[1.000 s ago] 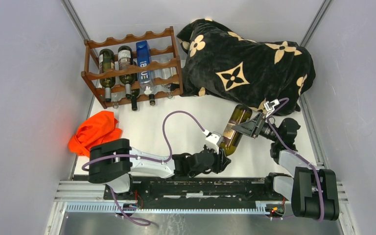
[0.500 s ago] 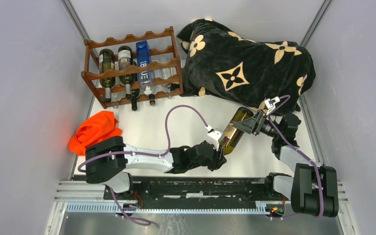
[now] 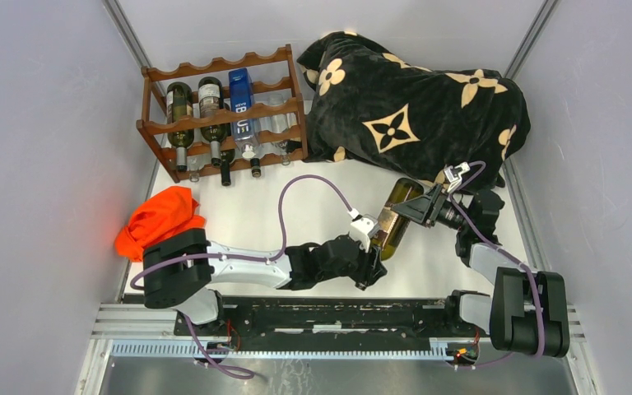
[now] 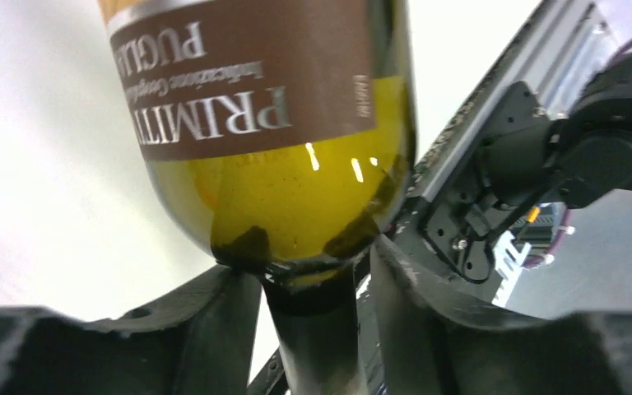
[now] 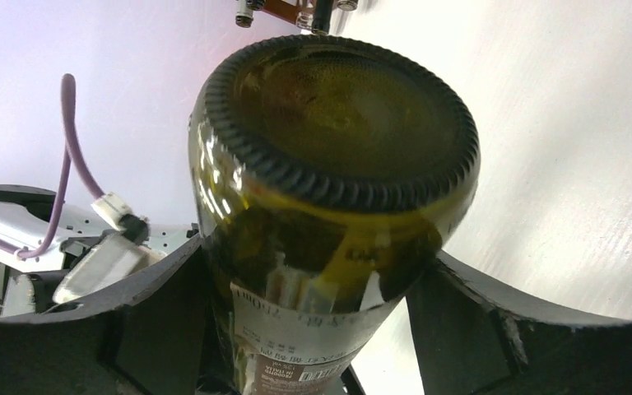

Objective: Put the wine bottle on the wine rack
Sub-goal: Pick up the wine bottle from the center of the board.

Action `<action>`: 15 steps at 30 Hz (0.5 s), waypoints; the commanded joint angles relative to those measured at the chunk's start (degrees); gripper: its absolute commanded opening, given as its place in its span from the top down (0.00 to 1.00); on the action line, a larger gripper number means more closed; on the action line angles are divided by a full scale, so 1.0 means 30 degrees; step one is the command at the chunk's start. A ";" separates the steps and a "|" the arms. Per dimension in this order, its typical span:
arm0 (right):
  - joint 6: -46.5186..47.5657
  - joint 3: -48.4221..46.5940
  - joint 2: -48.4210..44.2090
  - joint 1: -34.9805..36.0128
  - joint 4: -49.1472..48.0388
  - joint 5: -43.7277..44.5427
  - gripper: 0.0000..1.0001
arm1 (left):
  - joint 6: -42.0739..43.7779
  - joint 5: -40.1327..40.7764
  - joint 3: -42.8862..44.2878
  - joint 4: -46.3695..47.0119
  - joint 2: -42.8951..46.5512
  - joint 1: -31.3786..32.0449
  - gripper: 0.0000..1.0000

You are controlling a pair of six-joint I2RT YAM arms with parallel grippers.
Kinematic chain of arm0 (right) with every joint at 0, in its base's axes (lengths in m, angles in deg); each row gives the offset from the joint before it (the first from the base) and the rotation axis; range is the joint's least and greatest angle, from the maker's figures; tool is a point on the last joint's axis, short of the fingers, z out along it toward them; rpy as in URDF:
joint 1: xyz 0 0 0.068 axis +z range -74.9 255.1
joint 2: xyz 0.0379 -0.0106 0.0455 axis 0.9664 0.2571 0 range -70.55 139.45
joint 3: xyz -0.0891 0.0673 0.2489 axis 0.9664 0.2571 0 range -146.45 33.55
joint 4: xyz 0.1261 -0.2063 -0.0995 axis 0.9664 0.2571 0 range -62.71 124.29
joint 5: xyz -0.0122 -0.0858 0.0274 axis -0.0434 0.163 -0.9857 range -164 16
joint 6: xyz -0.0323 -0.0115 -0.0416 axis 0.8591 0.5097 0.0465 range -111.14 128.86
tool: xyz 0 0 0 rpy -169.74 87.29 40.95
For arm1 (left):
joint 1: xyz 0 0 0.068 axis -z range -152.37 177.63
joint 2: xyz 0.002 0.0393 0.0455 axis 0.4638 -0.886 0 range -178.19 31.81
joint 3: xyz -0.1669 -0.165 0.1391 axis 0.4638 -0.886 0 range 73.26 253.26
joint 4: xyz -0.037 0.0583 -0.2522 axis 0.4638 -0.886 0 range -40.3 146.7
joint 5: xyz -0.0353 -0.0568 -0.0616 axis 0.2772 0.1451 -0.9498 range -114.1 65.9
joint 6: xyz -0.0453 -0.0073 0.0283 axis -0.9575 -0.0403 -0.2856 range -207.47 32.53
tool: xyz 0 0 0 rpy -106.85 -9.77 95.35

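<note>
Left fingers [image 4: 222, 321]: either side of the wine bottle [image 3: 388, 232] neck; clamped or loose, cannot tell.
Right fingers [image 5: 156, 313]: pressed on both sides of the bottle body, near its base.
Blanket [image 3: 411, 107]: black, floral, heaped far right.
Wine rack [image 3: 218, 64]: far left, several bottles in it.
Orange cloth [image 3: 160, 220]: left edge, near the rack.
Wine bottle: tilted between left gripper [image 3: 376, 249] and right gripper [image 3: 415, 210], just in front of the blanket, well apart from the rack.

The wine rack [image 3: 224, 115] is standing back left on the bench [image 3: 247, 216]; a blanket [image 3: 411, 107] is lying just right of it; a cloth [image 3: 160, 220] is lying before the rack; the wine bottle [image 3: 395, 216] is sitting front right, between the left hand [image 3: 376, 247] at its neck and the right hand [image 3: 415, 212] at its base.
</note>
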 commanded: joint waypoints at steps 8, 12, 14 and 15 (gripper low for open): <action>-0.2056 0.0560 0.0262 -0.0499 -0.4080 -0.0180 0.86 | -0.0776 0.0733 -0.0733 0.6452 0.1802 0.0149 0.24; -0.3066 0.0821 0.0353 -0.0739 -0.5097 -0.0092 0.86 | -0.1473 0.1719 -0.0820 0.6159 0.1450 0.0201 0.24; -0.3448 0.0971 0.0434 -0.0821 -0.5523 0.0013 0.87 | -0.1942 0.2460 -0.0860 0.5882 0.1216 0.0294 0.24; -0.3562 0.0984 0.0491 -0.0828 -0.5649 0.0028 0.87 | -0.2108 0.2840 -0.0866 0.5857 0.1114 0.0398 0.24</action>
